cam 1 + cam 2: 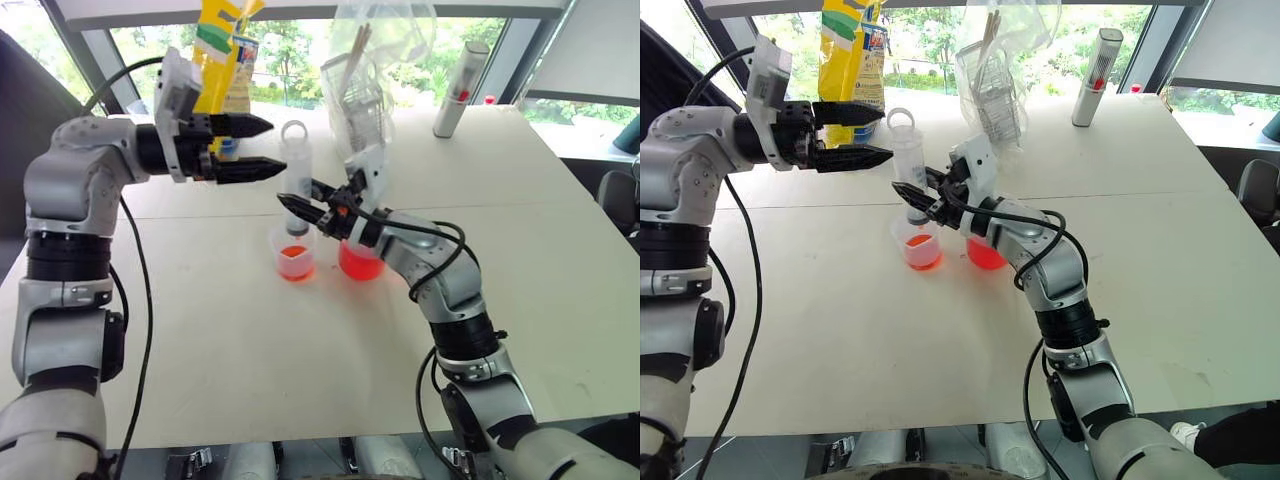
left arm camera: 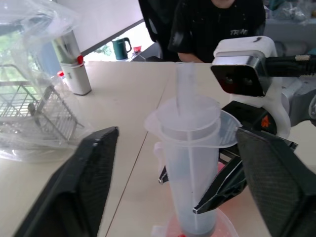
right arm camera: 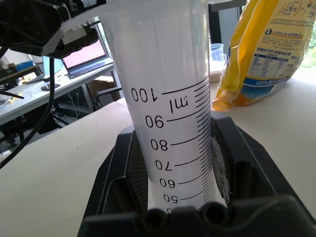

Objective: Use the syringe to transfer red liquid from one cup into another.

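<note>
Pale counter (image 1: 250, 370) carries two cups mid-surface, both holding red liquid (image 1: 294, 262): the small cup (image 1: 295, 252) and, just beside it, the beaker (image 1: 358, 262). Over the small cup the syringe (image 1: 295, 170) stands upright, tip down, clamped low on its barrel by the right tool (image 1: 300, 207). Left tool (image 1: 262, 147) hangs beside the plunger ring, fingers apart. At the far edge stand a yellow bag (image 1: 222, 50) and a white cylinder (image 1: 459, 90).

Open table (image 1: 250, 370) toward the near edge gives free passage; the far edge is blocked by a yellow bag (image 1: 222, 50), bagged wire rack (image 1: 365, 85) and white cylinder (image 1: 459, 90).
</note>
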You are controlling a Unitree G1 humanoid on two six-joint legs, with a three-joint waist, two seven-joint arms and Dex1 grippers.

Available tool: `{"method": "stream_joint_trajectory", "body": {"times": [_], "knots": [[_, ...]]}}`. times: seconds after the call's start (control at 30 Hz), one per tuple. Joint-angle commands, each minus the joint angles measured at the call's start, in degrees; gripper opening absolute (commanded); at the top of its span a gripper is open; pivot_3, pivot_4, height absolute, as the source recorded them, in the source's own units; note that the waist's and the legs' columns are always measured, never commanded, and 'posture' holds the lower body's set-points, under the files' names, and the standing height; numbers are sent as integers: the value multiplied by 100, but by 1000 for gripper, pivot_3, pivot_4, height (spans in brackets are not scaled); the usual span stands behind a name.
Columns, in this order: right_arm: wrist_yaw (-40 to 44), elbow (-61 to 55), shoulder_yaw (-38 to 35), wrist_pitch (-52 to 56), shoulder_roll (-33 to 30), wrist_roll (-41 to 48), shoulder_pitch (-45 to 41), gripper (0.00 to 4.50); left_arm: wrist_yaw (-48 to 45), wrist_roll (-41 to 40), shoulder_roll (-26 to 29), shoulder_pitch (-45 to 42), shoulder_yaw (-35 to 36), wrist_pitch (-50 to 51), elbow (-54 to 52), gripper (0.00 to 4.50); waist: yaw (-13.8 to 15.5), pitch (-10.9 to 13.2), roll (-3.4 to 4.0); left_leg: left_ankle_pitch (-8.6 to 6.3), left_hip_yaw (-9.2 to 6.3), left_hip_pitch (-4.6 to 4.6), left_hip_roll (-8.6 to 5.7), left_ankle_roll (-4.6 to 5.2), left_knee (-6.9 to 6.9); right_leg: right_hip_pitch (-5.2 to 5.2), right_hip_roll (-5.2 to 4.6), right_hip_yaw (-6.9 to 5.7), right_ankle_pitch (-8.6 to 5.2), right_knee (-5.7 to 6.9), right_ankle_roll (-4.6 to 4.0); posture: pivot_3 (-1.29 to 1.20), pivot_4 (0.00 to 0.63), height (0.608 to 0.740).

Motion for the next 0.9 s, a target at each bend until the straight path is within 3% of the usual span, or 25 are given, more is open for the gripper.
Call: {"method": "stream_joint_trajectory", "body": {"times": [0.03,0.33,0.53,0.63,0.73,0.8,0.9], "knots": [[39,-746,-110,-319,188,254,-299,1395,46,344,227,-132,-53,-202,389,4418,-2,0,0,0,0,-1,0,0,1,0,0,-1,0,0,0,0,150,739],[-111,-778,-171,-243,221,273,-339,1395,-120,361,558,336,32,-274,168,4418,7,-1,-1,0,-3,-3,4,0,-5,-6,-1,-1,0,0,-1,0,150,739],[-883,-999,-1002,1418,-304,770,-1623,1395,-78,299,407,541,-20,-224,-109,4418,12,-1,-2,0,-4,-8,0,-1,2,-6,-26,-1,0,1,1,0,150,739],[-1233,-395,-1611,2548,-884,972,-2613,1395,-153,361,322,707,-152,-353,-276,4418,11,0,-2,0,-5,-8,0,0,-4,-7,-30,-3,0,-3,0,0,150,739],[-1451,552,-1756,3606,-1601,789,-3352,1395,-158,246,186,769,-136,-300,-390,4418,15,-2,-5,0,0,-7,-2,0,-9,-7,-38,-2,-1,-9,-1,0,150,739],[-1390,1003,-1725,4149,-1930,797,-3610,1395,-142,198,112,772,-114,-292,-435,4418,11,-4,-8,0,6,-8,-5,0,-9,-5,-41,0,-1,-14,-2,0,150,739],[-1045,1476,-899,4799,-2676,564,-3548,1395,-80,204,11,875,-150,-324,-616,4418,-4,-3,-6,-2,6,-8,-12,3,-13,-8,-39,12,-1,-18,-2,0,150,739]]}}
